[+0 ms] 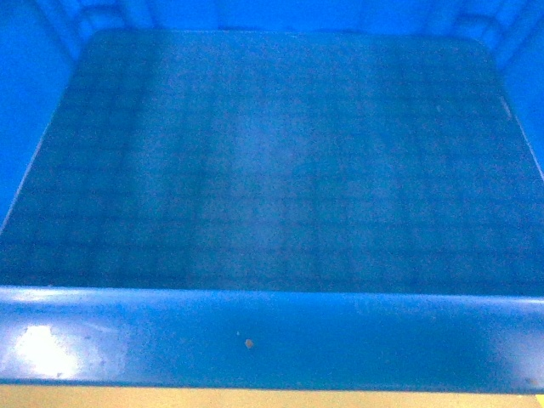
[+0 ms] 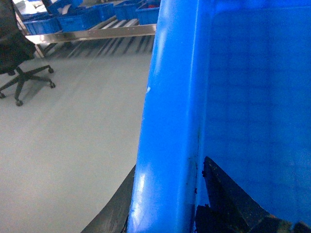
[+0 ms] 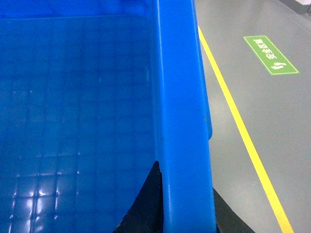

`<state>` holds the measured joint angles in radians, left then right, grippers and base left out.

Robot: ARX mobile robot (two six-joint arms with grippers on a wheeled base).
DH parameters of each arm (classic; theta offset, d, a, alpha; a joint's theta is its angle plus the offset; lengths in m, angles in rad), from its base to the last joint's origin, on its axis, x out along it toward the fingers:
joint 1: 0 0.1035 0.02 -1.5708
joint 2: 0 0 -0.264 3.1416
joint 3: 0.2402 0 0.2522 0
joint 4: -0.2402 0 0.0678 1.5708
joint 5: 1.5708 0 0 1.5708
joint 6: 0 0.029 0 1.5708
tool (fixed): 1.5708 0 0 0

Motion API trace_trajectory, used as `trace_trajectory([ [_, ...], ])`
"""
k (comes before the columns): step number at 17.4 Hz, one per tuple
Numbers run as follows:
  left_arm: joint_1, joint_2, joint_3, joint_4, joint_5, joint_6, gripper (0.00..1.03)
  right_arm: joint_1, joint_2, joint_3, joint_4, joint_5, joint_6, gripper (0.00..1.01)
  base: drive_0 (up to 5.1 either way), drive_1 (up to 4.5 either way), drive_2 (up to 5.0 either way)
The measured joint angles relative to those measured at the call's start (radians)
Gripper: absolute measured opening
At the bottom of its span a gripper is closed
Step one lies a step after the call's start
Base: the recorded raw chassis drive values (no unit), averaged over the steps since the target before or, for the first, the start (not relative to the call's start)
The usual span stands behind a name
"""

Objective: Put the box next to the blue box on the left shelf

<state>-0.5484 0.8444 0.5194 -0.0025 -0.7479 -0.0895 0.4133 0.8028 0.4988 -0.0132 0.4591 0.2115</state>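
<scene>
The box (image 1: 272, 340), a large blue crate with a grid-embossed floor and a brown speck on its near rim, fills the head view. My left gripper (image 2: 170, 165) is shut on the box's left rim (image 2: 170, 107), one black finger (image 2: 116, 208) outside and one inside. My right gripper (image 3: 184, 174) is shut on the right rim (image 3: 182, 97), also with a finger on each side. A roller shelf (image 2: 97, 36) with a metal front rail shows far off in the left wrist view. Several blue crates (image 2: 77, 19) stand on it; whether any of them is the blue box the task means I cannot tell.
A black office chair (image 2: 19, 53) stands on the grey floor to the left, near the shelf. To the right, a yellow line (image 3: 243, 131) and a green sign (image 3: 270, 55) mark the floor. A tan strip (image 1: 255, 398) shows below the box's near rim.
</scene>
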Motion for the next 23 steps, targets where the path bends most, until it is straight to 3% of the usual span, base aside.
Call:
trace_trajectory([
  [23,0.000,0.000,0.000,0.001,0.000,0.000,0.34,0.000,0.000,0.000,0.000,0.000,0.000,0.09,0.0,4.17,-4.1],
])
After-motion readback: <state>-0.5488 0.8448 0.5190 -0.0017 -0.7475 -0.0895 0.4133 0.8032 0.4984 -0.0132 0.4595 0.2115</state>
